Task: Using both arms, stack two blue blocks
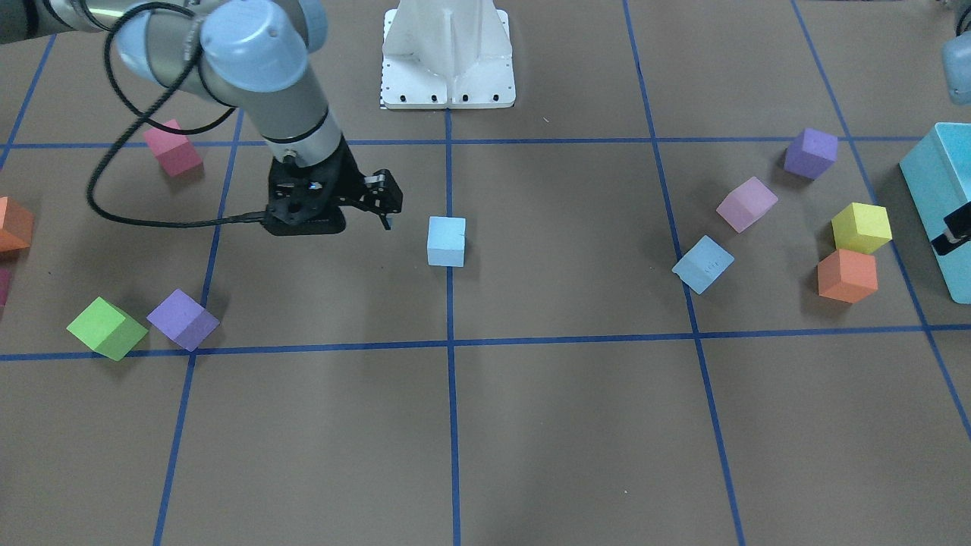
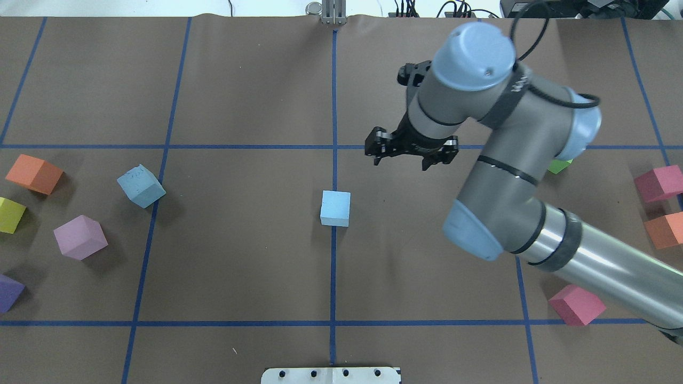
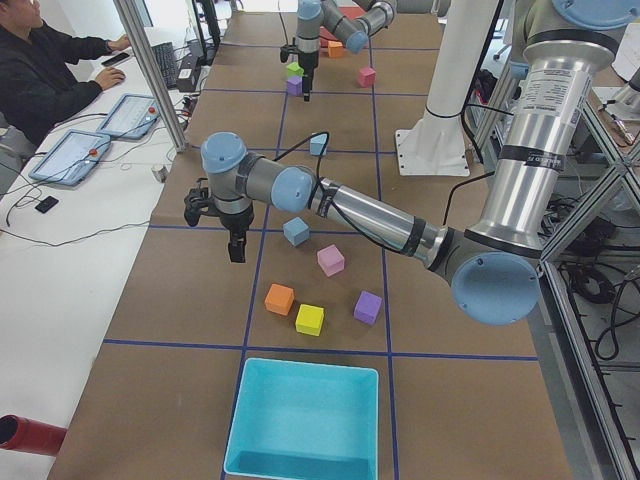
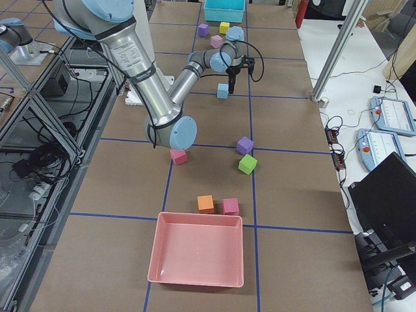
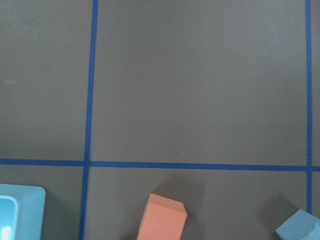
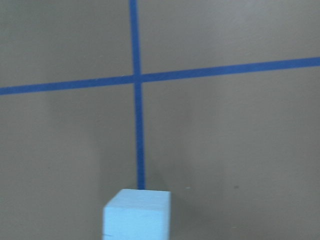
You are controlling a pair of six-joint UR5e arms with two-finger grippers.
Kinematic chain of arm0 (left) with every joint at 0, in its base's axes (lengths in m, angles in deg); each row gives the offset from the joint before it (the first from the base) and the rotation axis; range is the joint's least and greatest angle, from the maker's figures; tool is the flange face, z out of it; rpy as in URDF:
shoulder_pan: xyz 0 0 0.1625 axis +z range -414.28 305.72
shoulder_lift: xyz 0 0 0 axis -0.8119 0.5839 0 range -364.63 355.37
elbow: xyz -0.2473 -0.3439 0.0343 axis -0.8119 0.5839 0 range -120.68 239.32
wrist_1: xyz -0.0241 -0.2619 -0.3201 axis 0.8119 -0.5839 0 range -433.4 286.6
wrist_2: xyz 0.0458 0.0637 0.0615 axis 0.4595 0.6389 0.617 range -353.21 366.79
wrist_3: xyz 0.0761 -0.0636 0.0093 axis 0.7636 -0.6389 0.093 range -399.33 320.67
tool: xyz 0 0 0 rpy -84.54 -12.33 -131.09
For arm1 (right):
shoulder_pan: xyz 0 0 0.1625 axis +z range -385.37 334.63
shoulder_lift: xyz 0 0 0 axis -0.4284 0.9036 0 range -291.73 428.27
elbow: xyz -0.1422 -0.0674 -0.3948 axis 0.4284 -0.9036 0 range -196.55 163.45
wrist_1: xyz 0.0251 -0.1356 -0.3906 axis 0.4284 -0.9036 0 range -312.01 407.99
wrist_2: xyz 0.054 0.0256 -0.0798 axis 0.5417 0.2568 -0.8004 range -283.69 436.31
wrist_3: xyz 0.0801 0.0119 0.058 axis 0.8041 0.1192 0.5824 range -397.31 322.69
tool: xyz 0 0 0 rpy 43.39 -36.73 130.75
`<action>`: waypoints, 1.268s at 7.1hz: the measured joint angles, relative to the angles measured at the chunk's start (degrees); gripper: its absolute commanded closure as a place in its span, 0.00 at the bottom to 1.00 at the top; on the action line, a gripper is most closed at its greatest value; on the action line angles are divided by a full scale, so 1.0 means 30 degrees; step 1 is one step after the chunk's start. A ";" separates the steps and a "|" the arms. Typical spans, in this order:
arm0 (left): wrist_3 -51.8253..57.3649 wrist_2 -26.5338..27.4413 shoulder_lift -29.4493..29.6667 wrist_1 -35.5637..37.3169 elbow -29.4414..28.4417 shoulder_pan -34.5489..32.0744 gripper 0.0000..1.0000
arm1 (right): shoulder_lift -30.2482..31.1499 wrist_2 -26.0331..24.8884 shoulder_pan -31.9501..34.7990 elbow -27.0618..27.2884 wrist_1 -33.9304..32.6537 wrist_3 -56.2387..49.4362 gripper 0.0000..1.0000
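Two pale sky-blue foam cubes sit well apart in the front-facing view: central cube (image 1: pixel 446 241) on a blue tape line (image 1: pixel 450 318), skewed cube (image 1: pixel 703 264) aside. Overhead, my right gripper (image 2: pixel 401 161) hangs wide, empty, near the central cube. Left side view: of my left gripper (image 3: pixel 237 255) I cannot tell the spread.

Watching one pale blue block (image 2: pixel 335 208) sitting flat and square on the centre tape line (image 2: pixel 334 106), nothing touching it. Spotting the second blue block (image 2: pixel 141 185) lying well apart on the left side, turned cornerwise, just beside a grid line (image 2: pixel 160 176). Seeing the right arm (image 2: pixel 496 176) reaching over the middle, right gripper (image 2: pixel 403 159) hanging near the centre block, jaws apart, gripping nothing.
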 measured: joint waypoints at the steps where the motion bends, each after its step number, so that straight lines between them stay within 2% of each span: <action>1: -0.1940 0.0168 0.0297 -0.0057 0.0406 0.1058 0.00 | 0.1185 0.0855 0.1398 0.0730 -0.0027 -0.1315 0.00; 4: -0.8225 0.0872 0.0988 -0.0479 0.0948 0.3866 0.00 | 0.3435 0.1586 0.3555 0.1494 -0.0040 -0.4697 0.00; 6: -1.3081 0.2478 0.0897 -0.2882 0.0854 0.6611 0.00 | 0.3804 0.1619 0.4020 0.1470 -0.0040 -0.5213 0.00; 9: -1.5286 0.3857 -0.0185 -0.5153 0.0446 0.8459 0.00 | 0.3914 0.1601 0.4116 0.1525 -0.0041 -0.5355 0.00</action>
